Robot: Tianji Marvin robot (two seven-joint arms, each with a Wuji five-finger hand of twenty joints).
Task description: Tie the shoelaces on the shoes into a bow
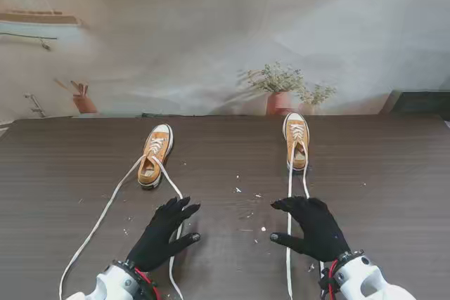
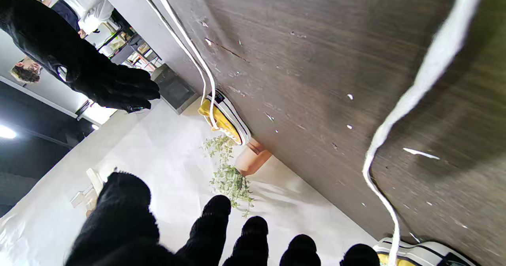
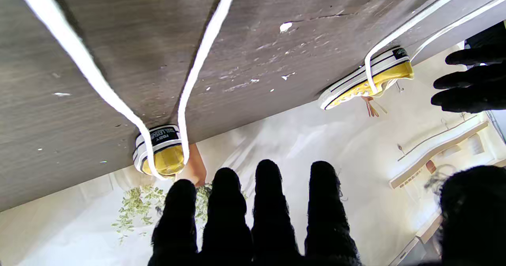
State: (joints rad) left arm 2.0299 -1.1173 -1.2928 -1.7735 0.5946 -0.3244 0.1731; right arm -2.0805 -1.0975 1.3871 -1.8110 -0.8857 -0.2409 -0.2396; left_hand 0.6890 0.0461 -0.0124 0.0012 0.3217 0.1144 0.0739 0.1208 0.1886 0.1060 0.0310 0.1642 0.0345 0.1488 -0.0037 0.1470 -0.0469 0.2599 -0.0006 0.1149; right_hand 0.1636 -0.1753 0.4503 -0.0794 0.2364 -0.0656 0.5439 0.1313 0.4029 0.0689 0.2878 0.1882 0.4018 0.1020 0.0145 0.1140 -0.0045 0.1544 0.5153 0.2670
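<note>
Two orange sneakers stand at the far side of the dark table, toes away from me: the left shoe (image 1: 155, 156) (image 2: 419, 254) (image 3: 367, 80) and the right shoe (image 1: 297, 140) (image 2: 225, 119) (image 3: 162, 151). All laces are untied. The left shoe's white laces (image 1: 105, 209) (image 2: 411, 96) trail toward me, one far left, one beside my left hand (image 1: 165, 233). The right shoe's laces (image 1: 289, 187) (image 3: 197, 60) run straight toward me and pass under my right hand (image 1: 309, 226). Both black-gloved hands hover palm down, fingers (image 2: 213, 222) (image 3: 269, 202) spread, holding nothing.
Small white scraps (image 1: 239, 190) dot the table between the shoes. Potted plants (image 1: 281, 93) stand just beyond the far edge, against a pale backdrop. A dark box (image 1: 418, 102) sits past the far right corner.
</note>
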